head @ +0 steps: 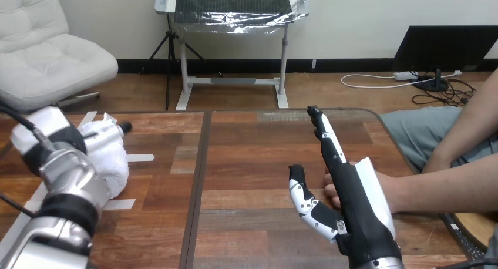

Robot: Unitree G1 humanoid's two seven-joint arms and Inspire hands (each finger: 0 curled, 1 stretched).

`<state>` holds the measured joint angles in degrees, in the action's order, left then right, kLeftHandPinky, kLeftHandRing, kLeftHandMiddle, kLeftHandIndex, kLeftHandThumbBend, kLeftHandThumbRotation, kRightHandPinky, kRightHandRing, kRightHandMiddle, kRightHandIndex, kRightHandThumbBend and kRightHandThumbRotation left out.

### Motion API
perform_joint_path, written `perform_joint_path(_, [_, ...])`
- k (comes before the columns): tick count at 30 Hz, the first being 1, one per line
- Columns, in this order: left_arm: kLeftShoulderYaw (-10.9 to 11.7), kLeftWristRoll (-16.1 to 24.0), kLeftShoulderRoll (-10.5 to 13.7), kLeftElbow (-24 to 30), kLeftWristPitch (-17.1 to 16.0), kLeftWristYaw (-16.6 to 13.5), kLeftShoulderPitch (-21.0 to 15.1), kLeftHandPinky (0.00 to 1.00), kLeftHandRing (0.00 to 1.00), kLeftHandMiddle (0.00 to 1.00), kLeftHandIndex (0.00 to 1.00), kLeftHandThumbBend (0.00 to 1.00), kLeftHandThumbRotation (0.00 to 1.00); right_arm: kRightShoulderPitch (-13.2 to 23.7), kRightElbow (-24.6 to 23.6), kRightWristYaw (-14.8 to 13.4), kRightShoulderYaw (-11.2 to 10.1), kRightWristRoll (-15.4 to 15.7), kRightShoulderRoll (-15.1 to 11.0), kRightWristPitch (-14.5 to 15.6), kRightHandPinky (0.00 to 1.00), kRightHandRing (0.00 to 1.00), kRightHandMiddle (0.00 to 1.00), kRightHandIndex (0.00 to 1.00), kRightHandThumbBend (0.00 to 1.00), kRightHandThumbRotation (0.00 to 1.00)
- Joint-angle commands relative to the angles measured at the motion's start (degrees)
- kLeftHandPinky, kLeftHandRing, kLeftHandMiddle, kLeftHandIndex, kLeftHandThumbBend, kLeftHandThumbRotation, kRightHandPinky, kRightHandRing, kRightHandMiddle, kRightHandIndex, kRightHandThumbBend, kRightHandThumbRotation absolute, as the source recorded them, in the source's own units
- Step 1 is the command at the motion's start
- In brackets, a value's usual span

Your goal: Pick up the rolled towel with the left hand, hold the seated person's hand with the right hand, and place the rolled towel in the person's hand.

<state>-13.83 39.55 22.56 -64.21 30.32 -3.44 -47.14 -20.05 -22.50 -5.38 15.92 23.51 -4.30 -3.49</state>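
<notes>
Head view, left hand (100, 137): fingers curled over the white rolled terry towel (117, 163), not yet gripping it; bulk of the towel below the fingertips, on the brown wooden table (246, 157).
Right hand (355, 192): fingers straight and together, thumb spread apart, nothing gripped; palm set edge-on against the person's hand (330, 192), tucked just behind it, likely as support.
Open room: bare boards between the two sets of fingers, a free path for the towel.
Edge: far table rim just past the right fingertips.
</notes>
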Motion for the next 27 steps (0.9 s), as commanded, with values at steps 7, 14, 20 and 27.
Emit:
perform_joint_path(7, [-1.82, -2.71, -1.62, -8.26, -2.90, 2.59, -9.10, 0.70, 0.74, 0.82, 1.00, 1.00, 0.95, 3.07, -4.82, 0.65, -0.41, 0.68, 0.61, 0.47, 1.00, 1.00, 1.00, 1.00, 0.00, 0.00])
perform_joint_path(14, [-2.25, -4.00, -2.10, -9.81, -3.93, 2.74, -9.08, 0.68, 0.69, 0.75, 1.00, 1.00, 0.93, 2.76, -5.51, 1.37, -0.44, 0.98, 0.25, 0.94, 1.00, 1.00, 1.00, 1.00, 0.01, 0.00])
perform_joint_path(20, [-1.97, -5.21, -2.77, -10.20, -4.55, 1.64, -8.47, 0.60, 0.62, 0.68, 0.99, 1.00, 0.91, 2.46, -5.88, 1.77, -0.58, 1.21, 0.05, 1.30, 1.00, 1.00, 1.00, 1.00, 0.02, 0.00])
perform_joint_path(27, [-3.86, -4.78, -3.45, -10.85, -4.60, 1.68, -7.80, 0.42, 0.46, 0.55, 0.98, 1.00, 0.91, 2.29, -6.06, 2.26, -0.98, 0.83, -0.03, 1.44, 1.00, 1.00, 1.00, 1.00, 0.02, 0.00])
